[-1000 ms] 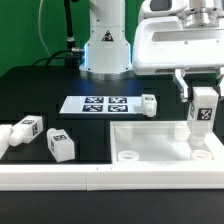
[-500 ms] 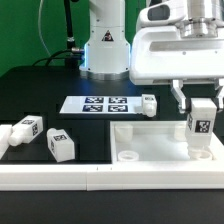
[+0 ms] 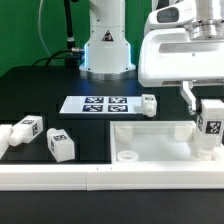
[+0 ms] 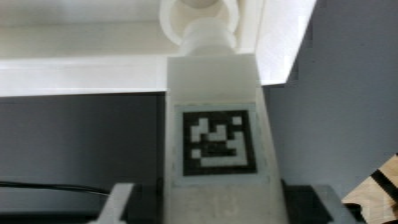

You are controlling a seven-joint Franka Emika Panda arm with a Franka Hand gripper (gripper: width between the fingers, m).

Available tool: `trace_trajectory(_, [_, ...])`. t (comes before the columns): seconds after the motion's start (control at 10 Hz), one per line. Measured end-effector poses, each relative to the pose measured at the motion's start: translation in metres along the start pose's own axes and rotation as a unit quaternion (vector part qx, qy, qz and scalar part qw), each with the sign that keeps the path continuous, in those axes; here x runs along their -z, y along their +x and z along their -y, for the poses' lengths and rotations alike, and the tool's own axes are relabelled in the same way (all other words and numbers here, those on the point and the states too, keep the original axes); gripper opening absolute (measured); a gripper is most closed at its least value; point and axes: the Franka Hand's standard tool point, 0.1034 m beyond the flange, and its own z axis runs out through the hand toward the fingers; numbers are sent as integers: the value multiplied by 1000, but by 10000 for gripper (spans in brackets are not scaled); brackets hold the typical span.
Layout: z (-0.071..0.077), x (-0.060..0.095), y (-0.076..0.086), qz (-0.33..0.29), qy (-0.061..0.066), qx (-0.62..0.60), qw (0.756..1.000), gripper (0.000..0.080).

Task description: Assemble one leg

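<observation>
My gripper (image 3: 209, 106) is shut on a white leg (image 3: 212, 123) with a black square tag on its face. I hold it upright over the right end of the large white panel (image 3: 150, 143), its lower end at the panel's right corner. In the wrist view the leg (image 4: 217, 120) runs from between my fingers (image 4: 125, 203) toward the panel's rim (image 4: 107, 70). Three more legs lie loose: one (image 3: 149, 104) by the marker board, two (image 3: 59, 144) (image 3: 26, 129) at the exterior view's left.
The marker board (image 3: 100, 103) lies flat on the black table before the robot base (image 3: 105, 50). A white rail (image 3: 60, 177) runs along the table's front edge. A round hole (image 3: 128, 156) shows in the panel's near left corner.
My gripper and the held leg have moved toward the exterior view's right and a little lower, over the panel's right corner.
</observation>
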Motion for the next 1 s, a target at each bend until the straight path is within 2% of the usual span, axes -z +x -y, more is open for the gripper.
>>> trace_trajectory(1.0, [-3, 3, -6, -7, -2, 8, 1000, 287])
